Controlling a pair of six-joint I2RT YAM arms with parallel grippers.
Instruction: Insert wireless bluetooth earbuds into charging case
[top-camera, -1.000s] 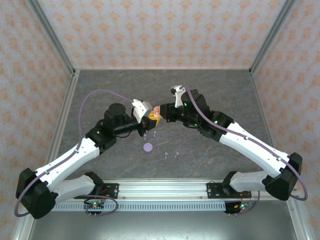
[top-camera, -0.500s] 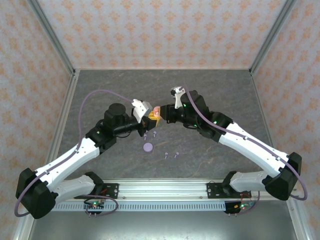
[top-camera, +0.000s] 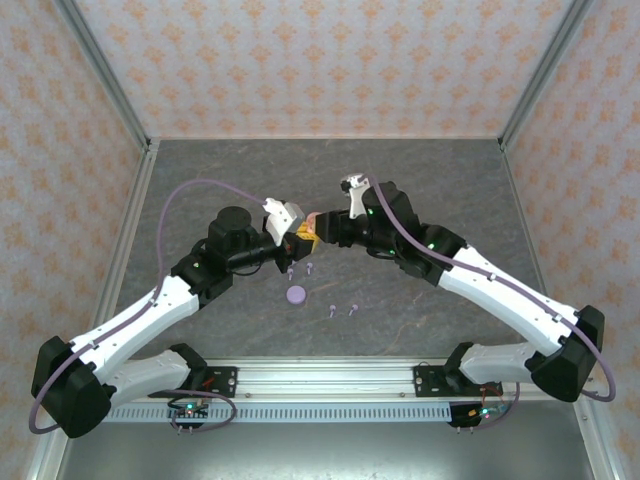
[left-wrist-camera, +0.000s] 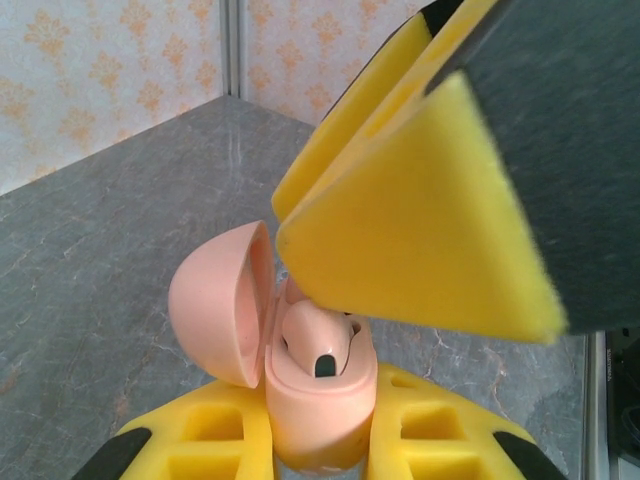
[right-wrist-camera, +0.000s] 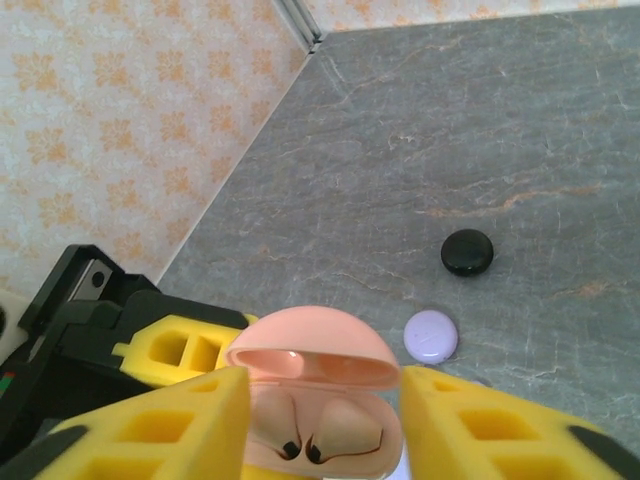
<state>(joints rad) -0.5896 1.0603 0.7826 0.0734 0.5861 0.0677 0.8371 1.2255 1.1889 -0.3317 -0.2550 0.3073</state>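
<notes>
Since a second ago the right gripper's yellow fingers have come apart from a tight pinch, and the arm has sunk slightly. The left arm and the loose things on the table lie as they did.

The left gripper is clamped narrowly on the lower body of the pink charging case and holds it upright above mid-table. The lid is swung back. The two pink earbuds sit side by side in the case's wells, dark tips showing.

The right gripper's fingers stand parted with nothing between them. They hang close over the open mouth of the case, and from its wrist camera the case shows in the gap. Whether the nearer pad touches the rim I cannot tell.

On the table just nearward of the grippers lie four lilac earbuds, two under the grippers and two nearer the rail. A lilac disc sits between the two pairs. A black disc lies near the lilac one but apart from it.

Both grippers are well away from the patterned walls and the frame posts. Open grey surface runs behind them to the far wall and out to both sides.
</notes>
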